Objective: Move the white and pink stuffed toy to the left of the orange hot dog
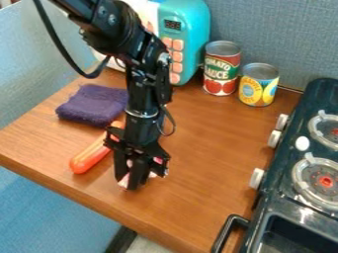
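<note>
Black hand (129, 179) low over the wooden tabletop (204, 148), at a small pink-and-white thing (123, 182), possibly gripped.
An orange, rounded toy (88, 159) lies beside it, near a folded purple cloth (92, 105); two cans (222, 69) stand by a turquoise toy microwave (188, 20), and a dark toy stove (280, 180) flanks them.

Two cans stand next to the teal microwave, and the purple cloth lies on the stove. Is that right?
Not quite. The camera view shows the purple cloth on the wooden counter, not the stove. The two cans do stand next to the teal microwave.
</note>
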Robot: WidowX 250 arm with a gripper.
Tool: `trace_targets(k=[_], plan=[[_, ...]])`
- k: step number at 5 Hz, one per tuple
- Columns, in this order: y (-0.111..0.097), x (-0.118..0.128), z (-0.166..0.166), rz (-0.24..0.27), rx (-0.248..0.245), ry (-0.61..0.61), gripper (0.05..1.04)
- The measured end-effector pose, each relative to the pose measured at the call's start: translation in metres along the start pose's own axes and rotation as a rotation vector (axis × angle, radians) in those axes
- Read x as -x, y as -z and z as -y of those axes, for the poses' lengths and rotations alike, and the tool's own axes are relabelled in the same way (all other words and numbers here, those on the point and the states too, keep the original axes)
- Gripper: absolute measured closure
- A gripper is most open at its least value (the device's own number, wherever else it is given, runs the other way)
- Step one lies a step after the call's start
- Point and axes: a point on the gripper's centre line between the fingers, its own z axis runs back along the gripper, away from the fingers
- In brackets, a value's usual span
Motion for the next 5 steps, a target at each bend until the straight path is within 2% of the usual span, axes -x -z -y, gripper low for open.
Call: trace_targets(k=[1, 2, 3, 4, 5], plan=[[-0.028, 0.007, 0.0, 0.04, 0.002, -0.002, 0.811], [-0.077, 0.015, -0.001, 0.11, 0.002, 0.014, 0.812], [-0.103, 0.025, -0.026, 0.078, 0.041, -0.063, 0.812], [-0.092, 0.033, -0.073, -0.067, 0.045, -0.229, 0.812], [-0.076, 0.028, -0.107, -0.107, 0.087, -0.289, 0.812]])
